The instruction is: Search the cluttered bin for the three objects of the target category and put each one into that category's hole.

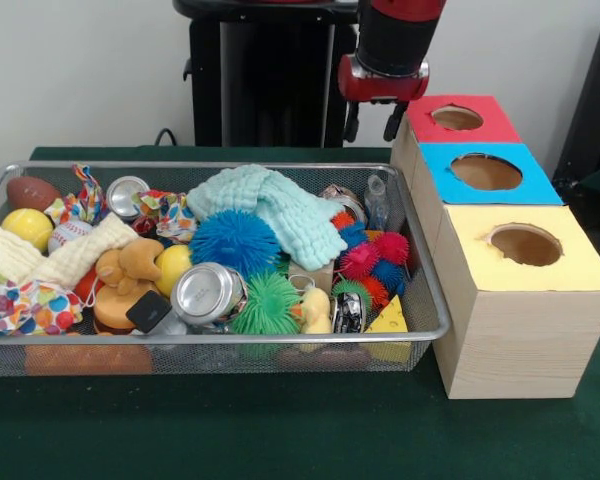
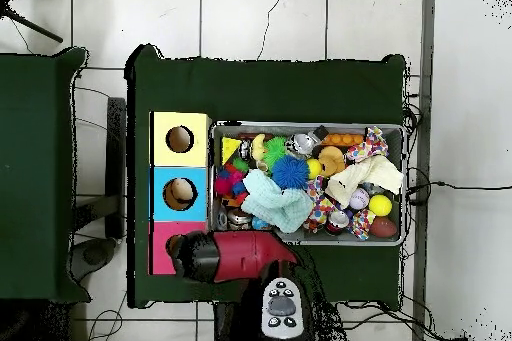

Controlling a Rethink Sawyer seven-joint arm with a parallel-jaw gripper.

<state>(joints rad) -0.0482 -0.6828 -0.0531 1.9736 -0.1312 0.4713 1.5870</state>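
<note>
On the green surface (image 1: 280,430) the wire bin (image 1: 432,318) lies heaped with toys, one clear bottle (image 1: 377,203) upright at its far right corner, while the claw (image 1: 372,122) hangs released and empty beside the red-topped box (image 1: 460,119).

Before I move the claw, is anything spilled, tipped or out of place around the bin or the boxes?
Nothing stands out. The clutter stays inside the wire bin, none on the green table. The three boxes sit in a straight row beside it, holes up. The claw hangs beside the red box, holding nothing.
</note>
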